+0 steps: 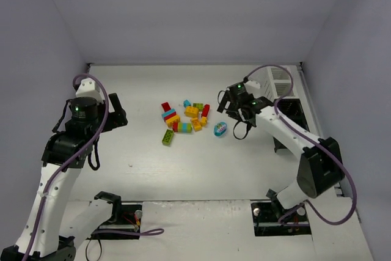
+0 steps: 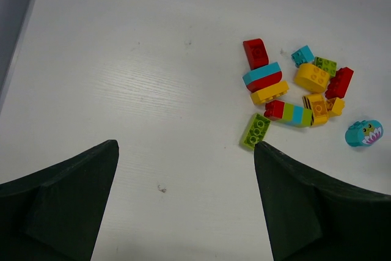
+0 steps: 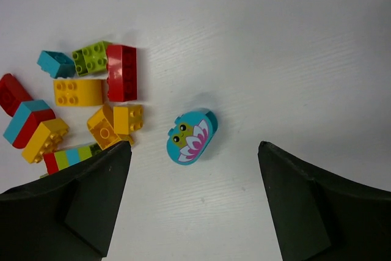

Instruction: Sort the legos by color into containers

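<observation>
left fingers (image 2: 61,206) wide, empty | right fingers (image 3: 73,206) wide, near cyan oval (image 3: 191,136) | containers (image 1: 276,76) top view only

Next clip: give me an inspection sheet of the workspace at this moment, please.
Surface: white table, few small marks.
Job's things: legos piled loosely mid-table; cyan oval just right of them; white bin and black bins at right edge, partly behind right arm.
Clutter: nothing seen.
Grippers: left gripper jaws open, empty, left of the pile; right gripper jaws open, empty, over the oval.
Cables: purple cable looped along each arm.
Surroundings: plain grey walls.
</observation>
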